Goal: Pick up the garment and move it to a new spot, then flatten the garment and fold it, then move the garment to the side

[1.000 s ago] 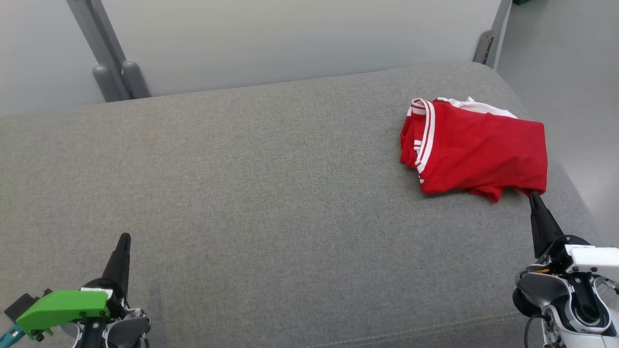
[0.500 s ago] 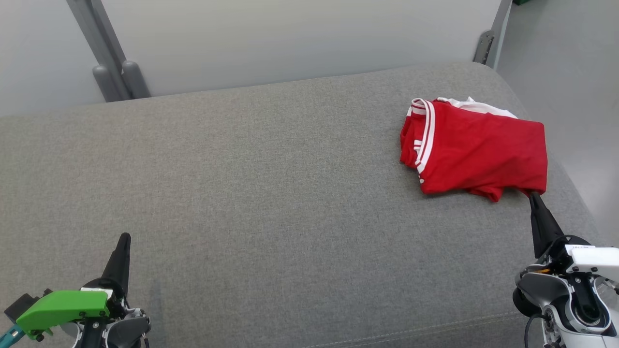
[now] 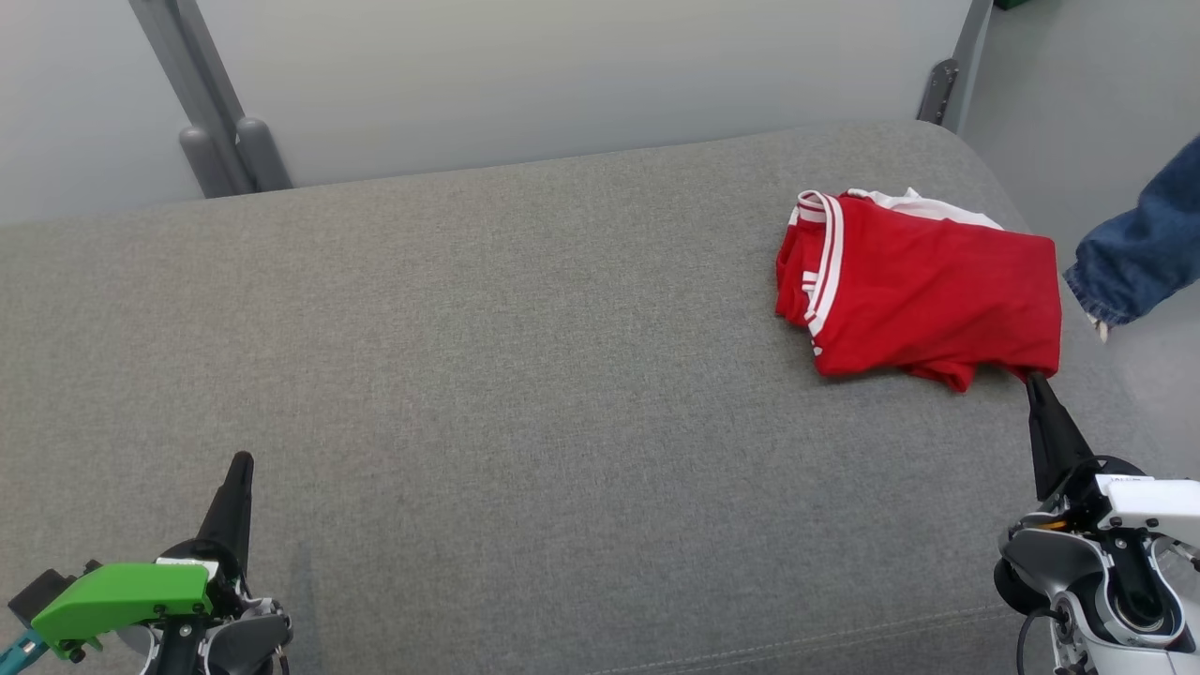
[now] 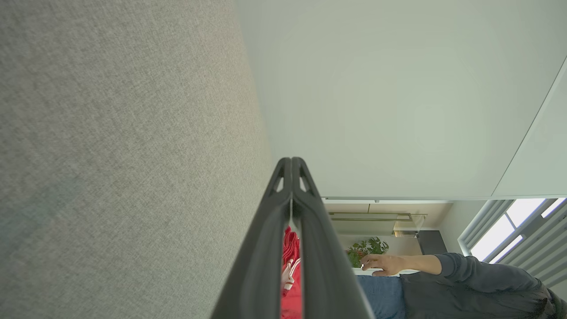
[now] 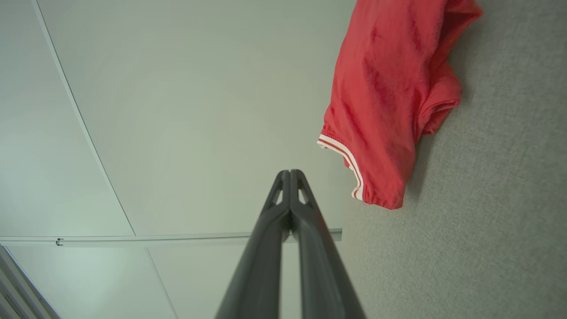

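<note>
While both pairs of fingers are pressed together on nothing, you see the folded red garment (image 3: pixel 923 295) lying on the grey upholstered surface (image 3: pixel 525 375) just beyond your right gripper (image 3: pixel 1034 381), well apart from your left gripper (image 3: pixel 242 460). A pale wall (image 3: pixel 562 75) rises behind the surface, and a person's denim-clad leg (image 3: pixel 1130 253) shows further right.

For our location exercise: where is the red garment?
In the head view, the red garment lies at the far right of the grey cushion, just beyond the right pincer.
</note>
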Tool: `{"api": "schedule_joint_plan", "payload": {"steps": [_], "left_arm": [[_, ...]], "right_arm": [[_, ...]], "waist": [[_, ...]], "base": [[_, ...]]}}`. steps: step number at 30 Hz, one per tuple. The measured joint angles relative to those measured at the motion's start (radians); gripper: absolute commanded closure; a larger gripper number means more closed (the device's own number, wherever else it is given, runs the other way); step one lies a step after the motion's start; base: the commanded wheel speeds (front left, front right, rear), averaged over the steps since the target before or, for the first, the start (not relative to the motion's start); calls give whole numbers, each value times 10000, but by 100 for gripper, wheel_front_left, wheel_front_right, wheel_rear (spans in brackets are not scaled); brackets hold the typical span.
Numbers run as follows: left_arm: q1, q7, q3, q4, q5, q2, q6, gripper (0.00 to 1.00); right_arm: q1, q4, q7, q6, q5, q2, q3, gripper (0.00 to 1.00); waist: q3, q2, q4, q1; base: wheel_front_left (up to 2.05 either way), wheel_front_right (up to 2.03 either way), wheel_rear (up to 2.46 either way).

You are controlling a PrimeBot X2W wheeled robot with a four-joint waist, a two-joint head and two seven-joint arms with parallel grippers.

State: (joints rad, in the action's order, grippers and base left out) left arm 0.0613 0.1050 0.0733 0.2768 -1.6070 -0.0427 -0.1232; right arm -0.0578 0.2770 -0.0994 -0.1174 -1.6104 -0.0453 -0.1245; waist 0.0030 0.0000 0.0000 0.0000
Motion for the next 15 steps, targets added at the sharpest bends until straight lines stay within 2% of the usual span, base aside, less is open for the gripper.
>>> {"api": "schedule_joint_plan", "payload": {"steps": [15], "left_arm": [[0,0,2,-4,0,2,0,100]], "right_arm": [[0,0,0,0,0,0,-4,100]], "waist": [[0,0,0,0]], "base": [[0,0,0]]}}
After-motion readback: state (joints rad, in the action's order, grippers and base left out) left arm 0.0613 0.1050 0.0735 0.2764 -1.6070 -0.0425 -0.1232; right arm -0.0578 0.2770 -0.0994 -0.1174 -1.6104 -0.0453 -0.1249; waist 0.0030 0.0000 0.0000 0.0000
